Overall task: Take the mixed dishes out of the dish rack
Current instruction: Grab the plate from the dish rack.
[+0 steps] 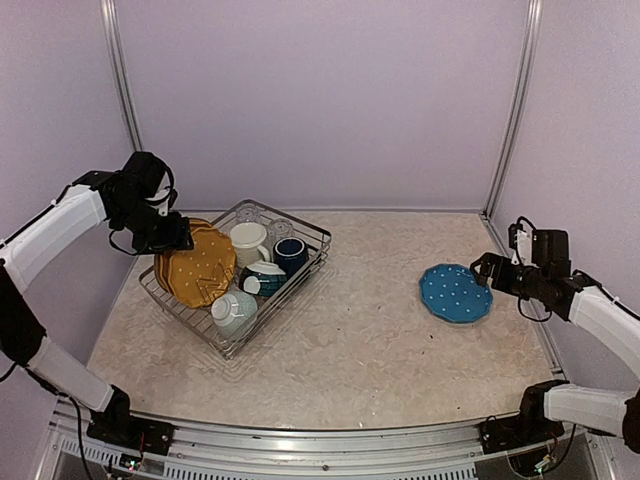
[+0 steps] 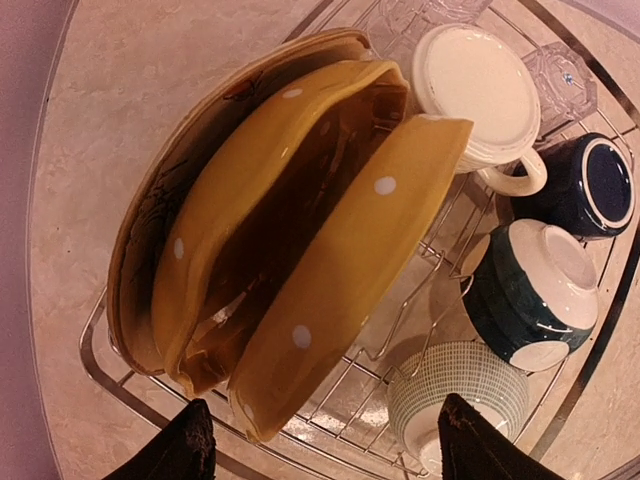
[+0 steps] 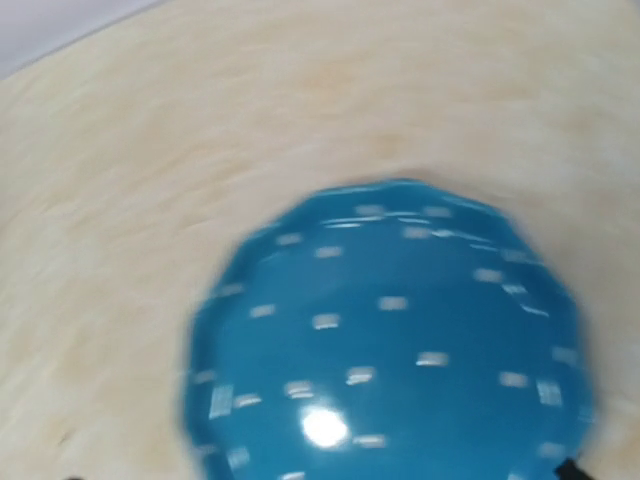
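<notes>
The dish rack [image 1: 312, 238] stands left of centre. It holds two mustard-yellow dotted plates [image 1: 200, 268] on edge, with a cream bird-patterned plate [image 2: 140, 240] behind them. It also holds an upturned cream mug [image 1: 248, 240], a navy mug [image 1: 291, 254], a teal bowl [image 1: 265, 277], a pale grid-patterned bowl [image 1: 234, 310] and a glass tumbler [image 1: 280, 228]. My left gripper [image 1: 178, 236] hovers open and empty over the near yellow plate [image 2: 340, 270]. The blue dotted plate [image 1: 456, 292] lies flat on the table at the right. My right gripper [image 1: 487, 268] is open at its right edge; its wrist view is blurred.
The rack's wire rim [image 2: 100, 375] runs just in front of my left fingertips [image 2: 185, 450]. A second clear glass [image 2: 410, 15] stands at the rack's far end. Purple walls close in the table on three sides.
</notes>
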Motion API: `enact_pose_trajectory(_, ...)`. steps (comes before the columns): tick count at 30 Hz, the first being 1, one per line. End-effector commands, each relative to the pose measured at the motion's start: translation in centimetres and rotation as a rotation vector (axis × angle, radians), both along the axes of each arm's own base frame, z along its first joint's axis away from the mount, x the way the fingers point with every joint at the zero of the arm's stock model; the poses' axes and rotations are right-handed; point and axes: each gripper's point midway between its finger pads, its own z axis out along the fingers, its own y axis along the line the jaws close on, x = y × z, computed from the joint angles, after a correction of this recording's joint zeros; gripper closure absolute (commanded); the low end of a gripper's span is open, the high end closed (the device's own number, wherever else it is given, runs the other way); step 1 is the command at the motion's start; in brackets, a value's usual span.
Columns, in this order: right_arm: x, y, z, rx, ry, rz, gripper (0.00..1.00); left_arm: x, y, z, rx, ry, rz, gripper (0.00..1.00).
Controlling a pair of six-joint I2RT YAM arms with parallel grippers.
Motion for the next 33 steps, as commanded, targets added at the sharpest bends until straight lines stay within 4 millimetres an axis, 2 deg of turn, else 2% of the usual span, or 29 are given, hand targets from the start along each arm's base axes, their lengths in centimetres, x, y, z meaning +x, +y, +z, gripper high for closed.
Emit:
enact_pose_trajectory(1,-0.3,3.5,1.9,-0.116,-0.006,0.137,0.00,1.7,0.5,-0.4,0.069,-0.002,-0.027,0.28)
enact_pose_trajectory(8,-0.4,8.0,3.6,-0.139,-0.051,0.260,0.00,3.3,1.0,-2.4,0.108,0.030,-0.030,0.38)
enact_pose_trajectory(10,-0.5,9.0,3.6,-0.126,-0.060,0.284,0.00,3.7,1.3,-3.0,0.137,0.043,-0.034,0.39)
enact_pose_trajectory(14,-0.4,10.3,2.8,-0.118,-0.052,0.316,0.00,4.3,1.2,-3.5,0.146,0.052,-0.048,0.51)
enact_pose_trajectory(17,-0.2,11.2,2.1,-0.110,-0.039,0.337,0.00,4.4,0.8,-3.8,0.132,0.056,-0.059,0.56)
enact_pose_trajectory(26,0.3,11.9,1.5,-0.116,-0.028,0.350,0.00,4.3,0.0,-2.9,0.098,0.023,-0.091,0.61)
enact_pose_trajectory(33,0.4,11.9,1.4,-0.113,-0.026,0.344,0.00,3.8,-1.0,-2.0,0.119,-0.014,-0.140,0.78)
